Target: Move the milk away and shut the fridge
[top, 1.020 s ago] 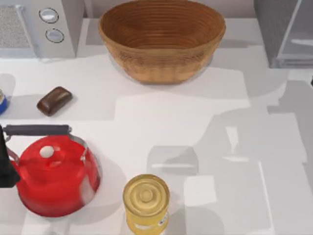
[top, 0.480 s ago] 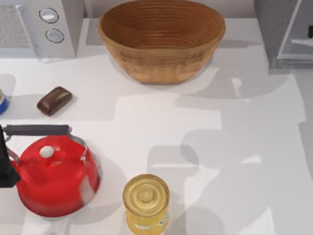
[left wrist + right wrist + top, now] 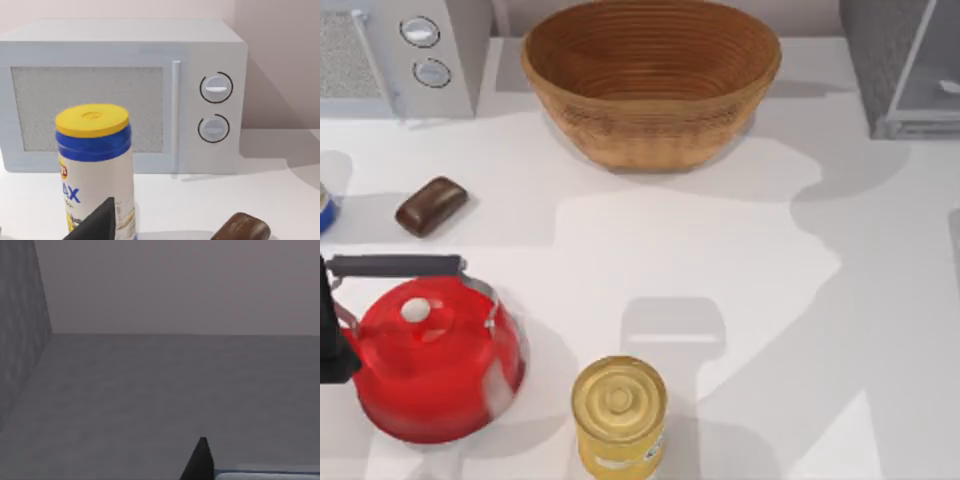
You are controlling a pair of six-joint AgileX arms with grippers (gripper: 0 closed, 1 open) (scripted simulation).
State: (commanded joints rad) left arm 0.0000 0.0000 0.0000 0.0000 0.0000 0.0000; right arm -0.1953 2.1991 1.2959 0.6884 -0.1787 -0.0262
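- Left arm (image 3: pixel 332 340): black, at the table's left edge, just beside the kettle's handle end.
- Left gripper (image 3: pixel 97 222): dark tip close to a tall tube w/ yellow lid, blue band and white body (image 3: pixel 95 165). Spread or pressed together: can't tell. In the top view the tube's blue edge (image 3: pixel 323 205) peeks in at the left edge.
- Light-grey microwave w/ two round knobs (image 3: pixel 400 55): far-left corner, door closed, behind the tube in the left wrist view (image 3: pixel 125 95).
- Glossy brown rounded block (image 3: pixel 431 205): lies flat in front of the microwave, apart from the kettle; also in the left wrist view (image 3: pixel 242 227).
- Red kettle w/ black handle and white lid knob (image 3: pixel 430 365): near-left, upright.
- Yellow can w/ gold lid (image 3: pixel 618 415): upright at the near edge, right of the kettle, not touching it.
- Woven brown oval basket (image 3: pixel 650 80): far centre.
- Dark-grey boxy fridge (image 3: pixel 880 50): far-right corner; pale door panel sits at an angle to the body.
- Right gripper (image 3: pixel 200 462): dark tip facing the fridge's dark-grey inner walls (image 3: pixel 150 390). Open or closed: can't tell.
- Pale blue-edged strip (image 3: pixel 270 475): just beside that tip; can't tell if it's the milk.
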